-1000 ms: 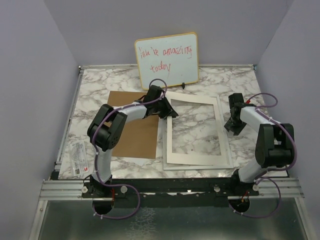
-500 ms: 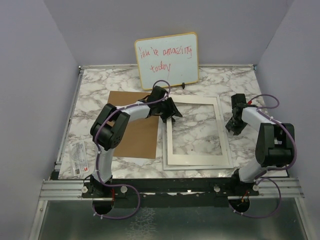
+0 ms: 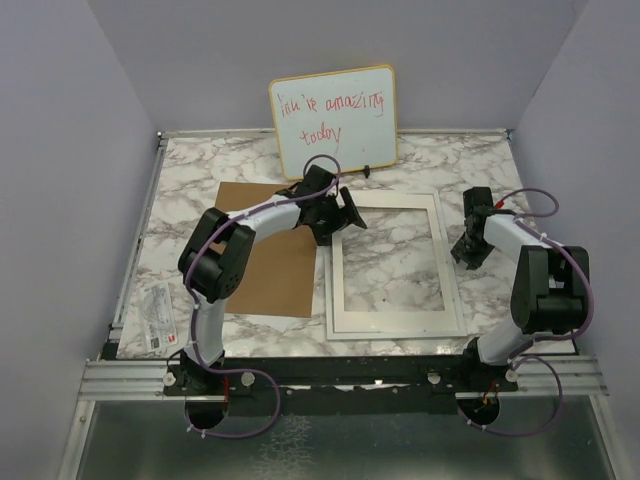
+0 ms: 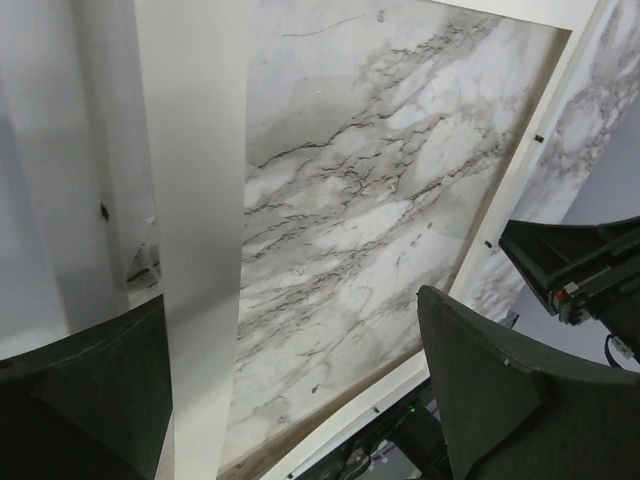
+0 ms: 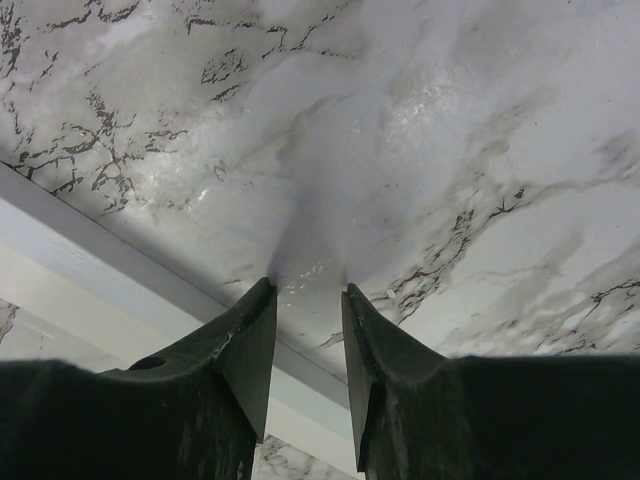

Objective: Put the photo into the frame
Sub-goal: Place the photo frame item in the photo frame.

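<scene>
The frame [image 3: 396, 333], thin white rim, lies flat right of centre, and a white mat [image 3: 392, 316] with a cut-out window lies squared inside it. My left gripper [image 3: 340, 218] hovers over their far left corner. Its jaws are wide open, and in the left wrist view [image 4: 290, 330] one band of the mat [image 4: 195, 200] runs untouched between them. My right gripper [image 3: 467, 255] stands just outside the frame's right rim [image 5: 100, 250]. Its fingers [image 5: 255, 330] rest tip-down on bare marble with an empty gap between them. The photo is not in view.
A brown backing board [image 3: 265, 265] lies left of the frame, with a thin white strip showing under its near edge. A whiteboard [image 3: 333, 120] with red handwriting leans on the back wall. A small printed packet [image 3: 158, 315] lies at the table's left edge.
The mat, held skewed with its far left corner raised, now lies square in the frame. My left gripper has opened and let go of it. The right gripper barely moved.
</scene>
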Tool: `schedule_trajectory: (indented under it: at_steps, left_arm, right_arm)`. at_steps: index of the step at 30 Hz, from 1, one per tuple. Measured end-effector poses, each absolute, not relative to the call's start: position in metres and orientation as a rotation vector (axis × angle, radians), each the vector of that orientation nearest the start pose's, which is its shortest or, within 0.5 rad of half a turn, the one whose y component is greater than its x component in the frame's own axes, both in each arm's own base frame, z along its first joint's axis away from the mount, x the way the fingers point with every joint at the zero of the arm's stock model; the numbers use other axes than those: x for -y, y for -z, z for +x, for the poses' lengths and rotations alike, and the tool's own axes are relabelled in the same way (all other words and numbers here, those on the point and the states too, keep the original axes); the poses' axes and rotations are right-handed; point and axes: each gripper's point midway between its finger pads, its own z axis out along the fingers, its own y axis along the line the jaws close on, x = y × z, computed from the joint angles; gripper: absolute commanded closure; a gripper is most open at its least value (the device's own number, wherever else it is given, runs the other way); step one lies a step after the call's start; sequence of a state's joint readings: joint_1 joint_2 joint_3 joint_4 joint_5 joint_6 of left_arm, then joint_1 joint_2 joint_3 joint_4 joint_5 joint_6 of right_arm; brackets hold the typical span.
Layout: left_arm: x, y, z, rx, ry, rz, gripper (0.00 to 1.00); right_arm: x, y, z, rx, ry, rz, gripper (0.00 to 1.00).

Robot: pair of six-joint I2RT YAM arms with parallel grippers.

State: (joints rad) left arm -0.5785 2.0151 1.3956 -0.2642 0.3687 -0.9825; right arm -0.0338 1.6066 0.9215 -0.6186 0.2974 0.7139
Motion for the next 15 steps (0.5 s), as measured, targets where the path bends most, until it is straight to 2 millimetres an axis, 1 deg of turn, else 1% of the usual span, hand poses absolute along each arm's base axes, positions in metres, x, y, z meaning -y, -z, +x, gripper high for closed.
schedule_trajectory:
  at_steps: [5,8,10,15]
  left_arm:
    - [0.337,-0.066,0.361,-2.729,0.917,-0.379,0.01]
    - [0.328,-0.066,0.359,-2.743,0.845,-0.359,0.01]
    - [0.322,-0.071,0.358,-2.746,0.801,-0.342,0.01]
    - [0.307,-0.096,0.36,-2.711,0.706,-0.272,0.01]
  right_arm:
    - [0.035,-0.02,0.292,-2.567,0.269,1.066,0.63]
    - [0.036,-0.02,0.292,-2.569,0.271,1.062,0.63]
    - [0.036,-0.02,0.291,-2.57,0.276,1.057,0.63]
    - [0.038,-0.028,0.293,-2.556,0.277,1.037,0.62]
